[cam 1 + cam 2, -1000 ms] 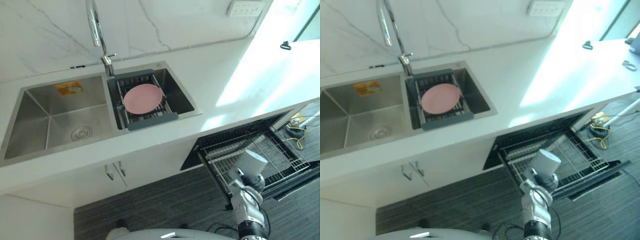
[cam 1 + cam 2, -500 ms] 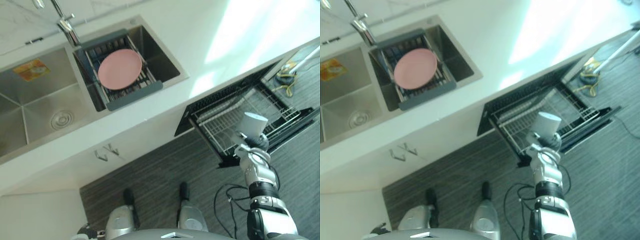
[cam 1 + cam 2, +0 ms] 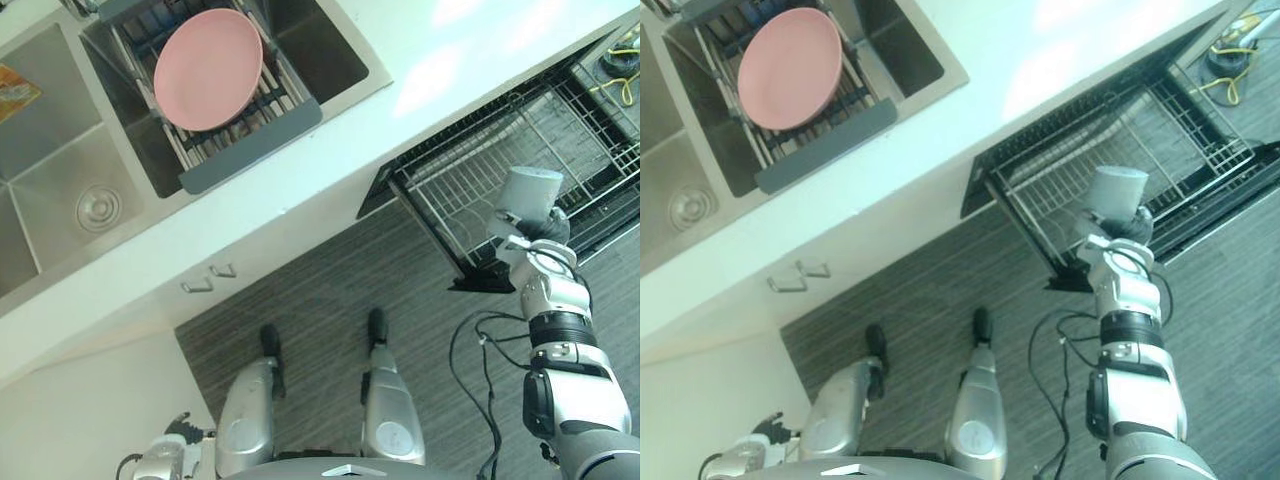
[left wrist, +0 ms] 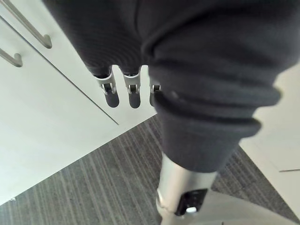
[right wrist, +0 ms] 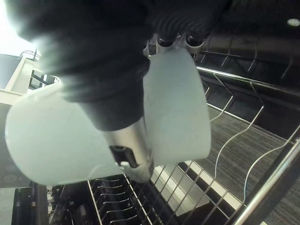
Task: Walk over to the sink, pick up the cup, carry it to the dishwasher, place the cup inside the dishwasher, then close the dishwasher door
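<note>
Right wrist view: right hand (image 5: 127, 146) curled round pale cup (image 5: 178, 108) over dishwasher rack (image 3: 455, 180). Cup judged light, rigid, smooth; mid-wall grip suits; left hand (image 4: 132, 91) relaxed, empty.

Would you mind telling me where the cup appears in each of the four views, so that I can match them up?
Left eye view: the cup is right of centre, held in the right robot hand, seen against the dishwasher rack.
Right eye view: the cup is right of centre, against the same rack.
Right wrist view: the cup is up close, with the rack wires behind it.
Left wrist view: this faces the white cabinet doors and floor instead.
Shared landmark: the dishwasher rack.
</note>
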